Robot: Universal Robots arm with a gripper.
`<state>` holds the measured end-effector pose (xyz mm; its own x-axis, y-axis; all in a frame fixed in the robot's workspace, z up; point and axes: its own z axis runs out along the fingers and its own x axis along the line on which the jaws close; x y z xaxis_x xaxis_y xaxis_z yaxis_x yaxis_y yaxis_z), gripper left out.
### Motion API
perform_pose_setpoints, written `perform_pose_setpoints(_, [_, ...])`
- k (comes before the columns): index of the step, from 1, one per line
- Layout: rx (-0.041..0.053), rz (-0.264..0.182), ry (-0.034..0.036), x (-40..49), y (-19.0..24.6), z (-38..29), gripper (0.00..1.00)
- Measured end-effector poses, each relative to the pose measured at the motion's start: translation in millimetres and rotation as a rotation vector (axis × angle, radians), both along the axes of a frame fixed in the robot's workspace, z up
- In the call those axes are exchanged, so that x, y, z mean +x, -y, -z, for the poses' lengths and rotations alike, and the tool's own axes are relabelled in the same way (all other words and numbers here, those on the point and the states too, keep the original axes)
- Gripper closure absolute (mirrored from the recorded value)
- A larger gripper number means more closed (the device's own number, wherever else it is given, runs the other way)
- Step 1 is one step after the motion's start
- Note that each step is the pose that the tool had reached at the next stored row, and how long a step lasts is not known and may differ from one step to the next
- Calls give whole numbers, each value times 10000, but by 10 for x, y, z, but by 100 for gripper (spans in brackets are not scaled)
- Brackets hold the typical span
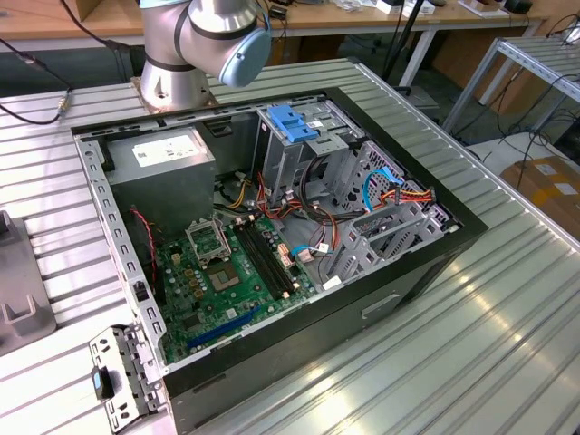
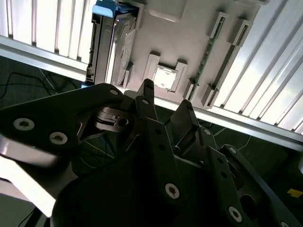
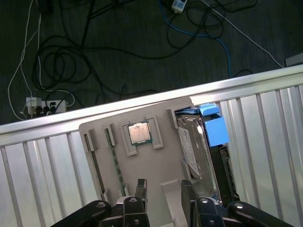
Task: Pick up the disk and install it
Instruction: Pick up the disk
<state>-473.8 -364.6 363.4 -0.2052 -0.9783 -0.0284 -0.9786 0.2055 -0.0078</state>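
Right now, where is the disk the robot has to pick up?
In the first wrist view the disk sits in the end slot of the grey tray, beside the square chip, on the ribbed metal table.

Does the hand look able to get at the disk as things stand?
Probably yes: the disk sits uncovered at one end of the tray, the open hand hovers close by, and nothing lies between them.

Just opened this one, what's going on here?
The robot arm hovers its hand over a grey parts tray at the table's edge. The disk, in its blue carrier, sits in that tray beside a processor chip and a memory stick. The hand is open, empty and clear of the disk. The open computer case lies on the table.
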Motion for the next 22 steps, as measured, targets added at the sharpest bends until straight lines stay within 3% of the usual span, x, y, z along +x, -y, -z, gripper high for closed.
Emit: perform_pose_setpoints(22, [0,0,0,0,-31,31,58])
